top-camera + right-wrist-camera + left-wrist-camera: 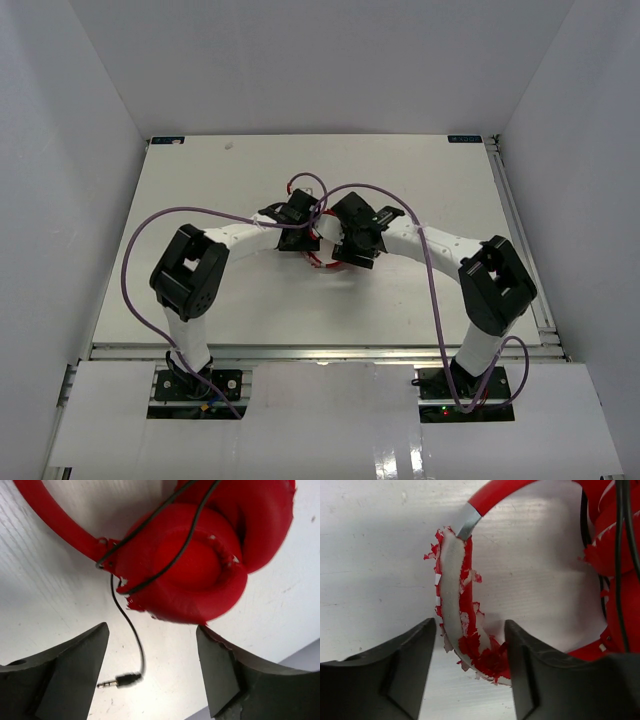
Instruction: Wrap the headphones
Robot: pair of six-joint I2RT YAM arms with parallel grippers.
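Top view first: both arms reach in to mid-table (420,300), and the left gripper (297,222) and right gripper (352,242) crowd over the headphones (318,260). Only slivers of red peek out under the black wrists, with purple cables (150,228) looping across, so neither gripper's opening can be read from up here

Left wrist camera: fingers (410,672) spread wide, and the headband (451,580) runs down between them. Its red cover is flaking off pale foam. The lower end slips behind the right-hand finger; contact is impossible to call. The cups are cut off at the right edge

Right wrist camera: fingers (75,672) parted, nothing pinched. One ear cup (187,572) fills the middle, a second is cropped top right. The thin black cable (131,625) crosses the cup, and its plug (120,681), slightly blurred, lies on the table between the fingers
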